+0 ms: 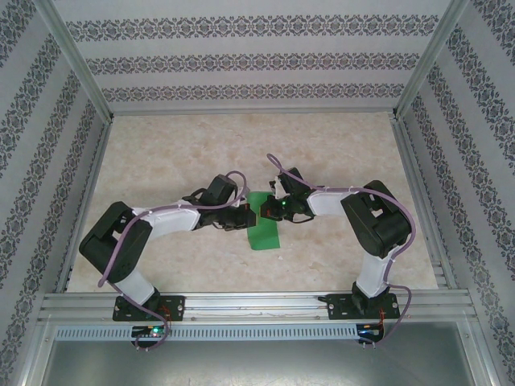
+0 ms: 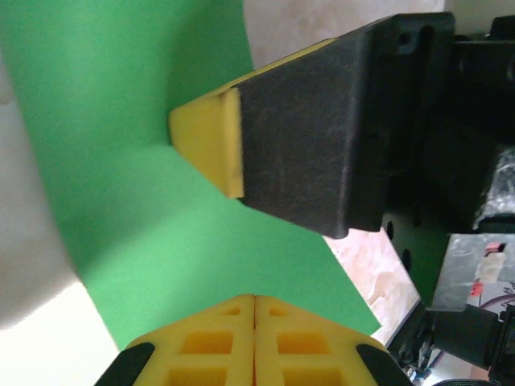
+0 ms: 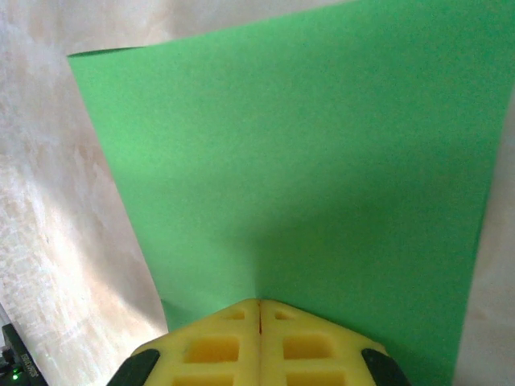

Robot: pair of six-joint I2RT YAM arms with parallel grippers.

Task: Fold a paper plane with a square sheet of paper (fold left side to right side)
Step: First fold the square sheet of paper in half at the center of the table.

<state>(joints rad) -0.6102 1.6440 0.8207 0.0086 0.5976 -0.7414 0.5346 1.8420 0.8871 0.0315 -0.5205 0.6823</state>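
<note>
- The green sheet of paper (image 1: pixel 265 233) lies on the marbled surface (image 1: pixel 177 153), about midway between the left and right edges and somewhat nearer the near edge than the far one.
- From above it shows as a narrow green shape, longer from far to near than it is wide. Its near end lies clear of both arms.
- The left hand (image 1: pixel 246 217) reaches in from the left and meets the paper's left edge. The right hand (image 1: pixel 273 211) comes from the right and sits over the far part of the paper.
- In the left wrist view, the left hand (image 2: pixel 255 299) has its two yellow fingers pressed together with no gap, their tips at the green paper (image 2: pixel 121 96). The right hand's yellow tip (image 2: pixel 205 145) rests on the paper just ahead.
- In the right wrist view, the right hand (image 3: pixel 260 304) is likewise fully closed, tips against the paper (image 3: pixel 306 161), which spreads out ahead of it.
- I cannot tell whether either hand has paper pinched between its fingers.
</note>
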